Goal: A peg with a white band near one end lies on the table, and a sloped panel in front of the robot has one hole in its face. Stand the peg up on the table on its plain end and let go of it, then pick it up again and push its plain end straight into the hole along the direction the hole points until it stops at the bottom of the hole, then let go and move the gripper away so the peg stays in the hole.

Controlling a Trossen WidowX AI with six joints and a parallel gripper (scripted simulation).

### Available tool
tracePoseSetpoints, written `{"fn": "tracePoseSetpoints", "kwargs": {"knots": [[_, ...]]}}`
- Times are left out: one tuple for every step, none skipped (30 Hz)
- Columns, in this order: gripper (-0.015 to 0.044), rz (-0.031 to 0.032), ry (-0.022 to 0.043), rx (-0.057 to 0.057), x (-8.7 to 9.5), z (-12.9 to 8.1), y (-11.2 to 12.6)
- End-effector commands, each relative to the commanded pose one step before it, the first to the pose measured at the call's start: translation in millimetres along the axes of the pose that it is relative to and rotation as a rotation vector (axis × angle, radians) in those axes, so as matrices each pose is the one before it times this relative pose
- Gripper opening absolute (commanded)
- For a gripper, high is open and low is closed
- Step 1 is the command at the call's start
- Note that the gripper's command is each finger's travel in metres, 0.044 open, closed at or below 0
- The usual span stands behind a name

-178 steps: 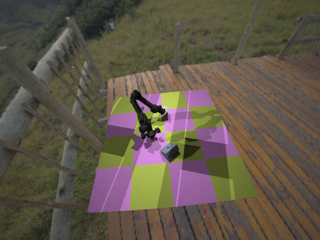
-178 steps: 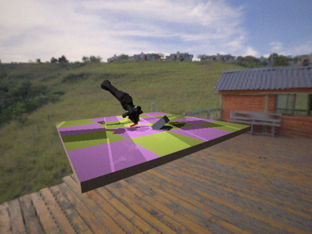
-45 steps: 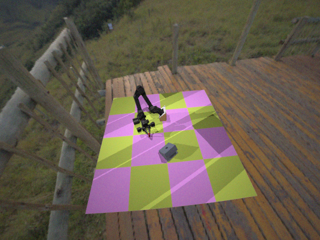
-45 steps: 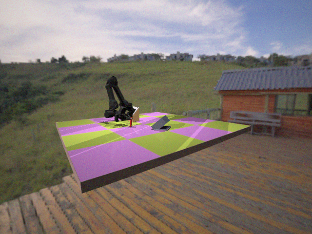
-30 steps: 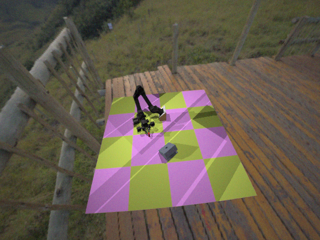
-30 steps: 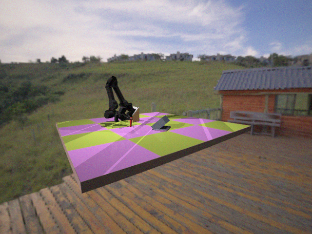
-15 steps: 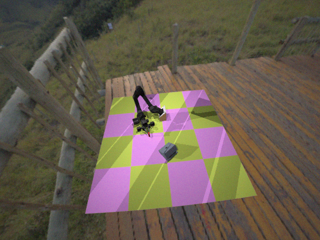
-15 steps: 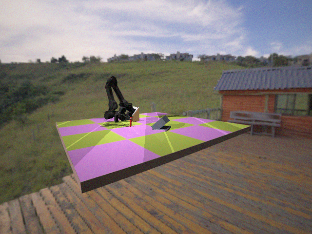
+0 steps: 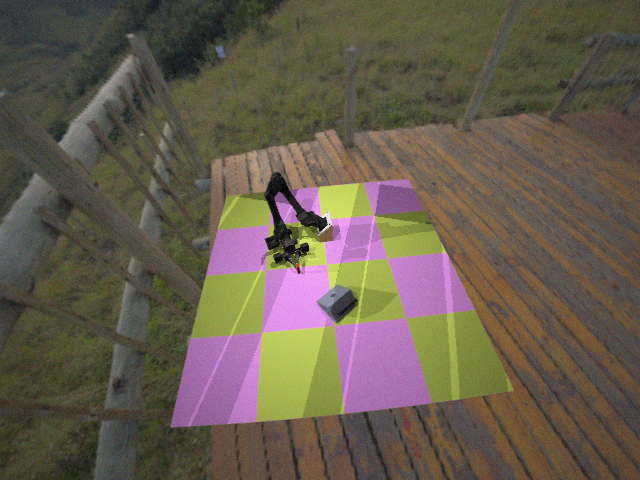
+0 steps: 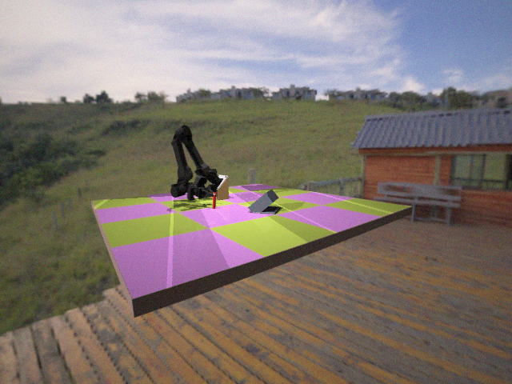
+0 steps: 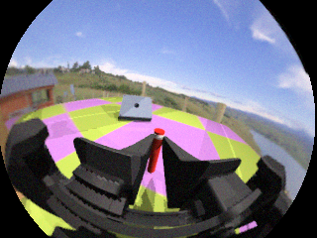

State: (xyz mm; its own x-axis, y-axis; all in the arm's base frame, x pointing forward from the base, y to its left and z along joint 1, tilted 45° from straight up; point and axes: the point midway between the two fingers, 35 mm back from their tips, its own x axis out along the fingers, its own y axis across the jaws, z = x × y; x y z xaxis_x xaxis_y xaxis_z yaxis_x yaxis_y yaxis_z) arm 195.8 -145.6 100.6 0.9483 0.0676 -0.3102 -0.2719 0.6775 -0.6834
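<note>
Left of centre in the top view, the black arm (image 9: 281, 204) folds down over the chequered pink and yellow-green bench (image 9: 372, 372), and its tool (image 9: 295, 258) sits low above the surface. The tool is closed on the red peg (image 9: 298, 267), gripping it between the two dark fingers.

In the exterior view the peg (image 10: 214, 201) stands upright just left of centre, its lower end at the bench (image 10: 165, 256) surface; whether it actually touches cannot be told at this size. The tool (image 10: 206, 192) holds it from the left side of the frame. In the wrist view the peg (image 11: 157, 151) rises in the middle of the frame, leaning slightly to the right, with its rounded red tip above the fingers. The white band can be made out just below the tip.

The grey sloped panel (image 9: 337, 301) rests on the bench below and right of the peg in the top view, well apart from it. In the exterior view the panel (image 10: 264, 201) sits right of the peg, its face tilted. In the wrist view the panel (image 11: 137, 107) lies beyond the peg in the upper left-centre, with a small dark hole (image 11: 137, 106) in its face.

A small tan block with a white face (image 9: 325, 227) stands by the arm's base, above the peg in the top view.
</note>
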Motion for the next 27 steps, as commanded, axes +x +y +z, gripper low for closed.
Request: {"fn": "tracePoseSetpoints", "kwargs": {"knots": [[0.0049,0.00010,0.00090,0.0003,-1.01,-2.50,0.00],[0.0049,-0.00002,-0.00135,-0.0005,-0.15,-0.07,0.03],[0.0049,-0.00004,-0.00134,-0.0005,-0.15,-0.07,0.03],[0.0049,-0.00002,-0.00135,-0.0005,-0.15,-0.07,0.03],[0.0049,-0.00003,-0.00135,-0.0005,-0.15,-0.07,0.03],[0.0049,-0.00003,-0.00135,-0.0005,-0.15,-0.07,0.03],[0.0049,-0.00004,-0.00134,-0.0005,-0.15,-0.07,0.03],[0.0049,-0.00002,-0.00134,-0.0004,-0.14,-0.07,0.03],[0.0049,-0.00003,-0.00134,-0.0005,-0.15,-0.07,0.03],[0.0049,-0.00003,-0.00135,-0.0005,-0.15,-0.07,0.03],[0.0049,-0.00004,-0.00134,-0.0005,-0.15,-0.07,0.03],[0.0049,-0.00005,-0.00133,-0.0005,-0.15,-0.07,0.02],[0.0049,-0.00001,-0.00134,-0.0003,-0.14,-0.07,0.04],[0.0049,-0.00005,-0.00136,-0.0005,-0.14,-0.07,0.03],[0.0049,-0.00005,-0.00135,-0.0005,-0.14,-0.07,0.03],[0.0049,-0.00005,-0.00135,-0.0004,-0.14,-0.07,0.03],[0.0049,-0.00005,-0.00135,-0.0004,-0.14,-0.07,0.03],[0.0049,-0.00005,-0.00135,-0.0004,-0.14,-0.07,0.03],[0.0049,-0.00004,-0.00135,-0.0003,-0.14,-0.07,0.03],[0.0049,-0.00006,-0.00134,-0.0004,-0.14,-0.07,0.02],[0.0049,-0.00005,-0.00135,-0.0004,-0.14,-0.07,0.02],[0.0049,-0.00006,-0.00134,-0.0004,-0.14,-0.07,0.02],[0.0049,-0.00006,-0.00135,-0.0004,-0.13,-0.07,0.02],[0.0049,-0.00006,-0.00135,-0.0003,-0.13,-0.07,0.02],[0.0049,-0.00008,-0.00135,-0.0004,-0.13,-0.07,0.01],[0.0049,-0.00005,-0.00134,-0.0002,-0.13,-0.07,0.02],[0.0049,-0.00002,-0.00018,0.0000,0.06,0.19,0.02]]}}
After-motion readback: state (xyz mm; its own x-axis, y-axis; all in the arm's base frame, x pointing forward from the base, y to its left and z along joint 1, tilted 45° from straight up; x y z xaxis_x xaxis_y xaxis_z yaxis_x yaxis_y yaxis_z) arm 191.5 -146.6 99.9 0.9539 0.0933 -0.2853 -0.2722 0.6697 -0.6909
